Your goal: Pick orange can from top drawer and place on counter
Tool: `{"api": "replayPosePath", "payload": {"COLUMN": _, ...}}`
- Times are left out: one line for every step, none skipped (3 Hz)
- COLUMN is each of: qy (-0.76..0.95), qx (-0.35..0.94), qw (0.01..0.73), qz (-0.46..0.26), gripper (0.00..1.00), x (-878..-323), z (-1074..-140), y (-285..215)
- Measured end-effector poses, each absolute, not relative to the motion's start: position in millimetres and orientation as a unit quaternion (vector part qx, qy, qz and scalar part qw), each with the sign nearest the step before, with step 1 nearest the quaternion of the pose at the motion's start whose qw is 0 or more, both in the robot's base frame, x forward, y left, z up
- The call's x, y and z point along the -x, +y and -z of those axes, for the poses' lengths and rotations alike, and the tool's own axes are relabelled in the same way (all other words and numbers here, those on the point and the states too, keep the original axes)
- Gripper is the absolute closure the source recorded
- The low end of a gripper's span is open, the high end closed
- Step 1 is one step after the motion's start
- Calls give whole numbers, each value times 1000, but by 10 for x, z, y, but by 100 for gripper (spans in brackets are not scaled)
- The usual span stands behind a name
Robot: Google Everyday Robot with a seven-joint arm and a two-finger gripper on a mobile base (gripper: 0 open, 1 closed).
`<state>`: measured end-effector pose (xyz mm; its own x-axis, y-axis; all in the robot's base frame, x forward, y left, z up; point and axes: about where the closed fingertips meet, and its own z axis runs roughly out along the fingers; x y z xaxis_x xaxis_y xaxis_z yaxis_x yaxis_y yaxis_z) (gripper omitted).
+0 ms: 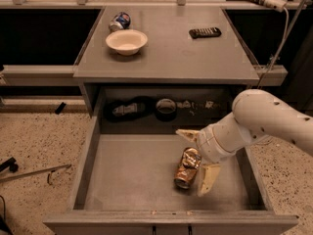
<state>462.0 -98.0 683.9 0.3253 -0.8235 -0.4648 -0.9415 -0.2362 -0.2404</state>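
pincer (pixel 191 161) spread apart by one orange can (pixel 186 169) in top drawer (pixel 132 175), one bowl (pixel 126 41), one remote (pixel 205 32) on counter (pixel 171 55)

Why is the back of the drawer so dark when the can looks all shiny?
Camera view: the counter overhangs and shades the back of the top drawer; further forward, the orange can catches the light, with the open claw right beside it.

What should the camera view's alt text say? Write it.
The robot's open end effector is in the pulled-out drawer, close beside a dented orange can lying on its floor. A bowl, another can and a remote sit on the counter.
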Motion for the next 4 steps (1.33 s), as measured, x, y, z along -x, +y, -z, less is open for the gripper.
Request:
{"api": "replayPosePath", "payload": {"qy": 540, "qx": 798, "qw": 232, "qz": -135, "gripper": 0, "x": -4789, "z": -6627, "y": -923}}
{"api": "replayPosePath", "payload": {"qy": 520, "qx": 813, "qw": 218, "qz": -148, "gripper": 0, "x": -4898, "z": -6466, "y": -868}}
{"api": "replayPosePath", "payload": {"qy": 511, "qx": 823, "qw": 193, "qz": -158, "gripper": 0, "x": -4916, "z": -6306, "y": -861}}
{"api": "replayPosePath", "payload": {"qy": 519, "qx": 820, "qw": 180, "qz": -161, "gripper": 0, "x": -4866, "z": -6201, "y": -909}}
